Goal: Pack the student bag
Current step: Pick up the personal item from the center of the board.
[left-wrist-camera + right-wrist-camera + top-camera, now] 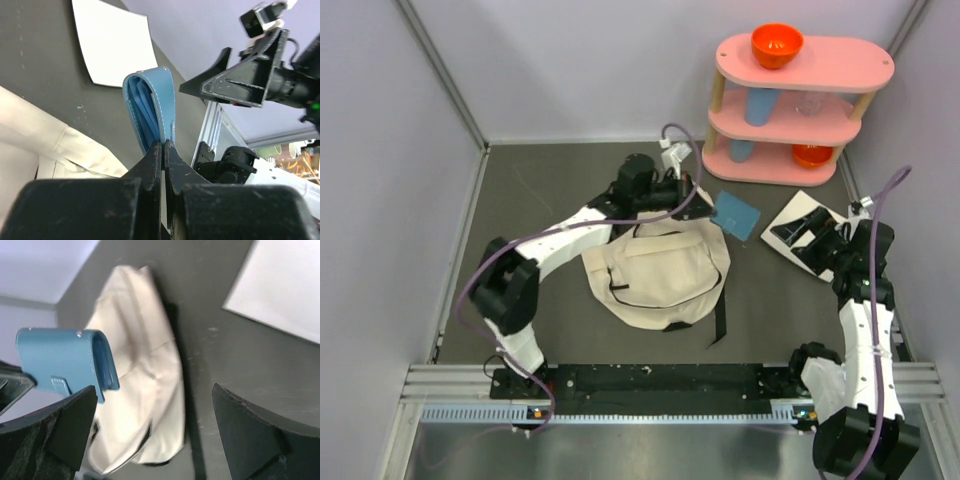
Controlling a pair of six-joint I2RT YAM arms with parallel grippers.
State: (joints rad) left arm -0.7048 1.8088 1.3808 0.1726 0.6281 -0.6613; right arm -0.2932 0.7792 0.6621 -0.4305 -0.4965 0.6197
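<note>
Because the student bag lies flat on the dark table just beyond the arms' bases, front pocket up and black straps trailing at its near-right side, the packing looks to be at the loading step. Just past the bag's far-right rim, the left gripper has its fingers pressed together on one edge of a blue wallet. The wallet is held clear of the table, beside the bag rather than over it. To the right, the right gripper hangs over a white sheet with its fingers spread wide and empty. Farthest back stands a pink shelf with an orange bowl on top. Whether the bag's mouth is unzipped I cannot tell. As I judge it, the next move calls for passing the wallet to the right gripper, and letting go as that one closes on it. The free arm may have to hold the soft canvas open.
</note>
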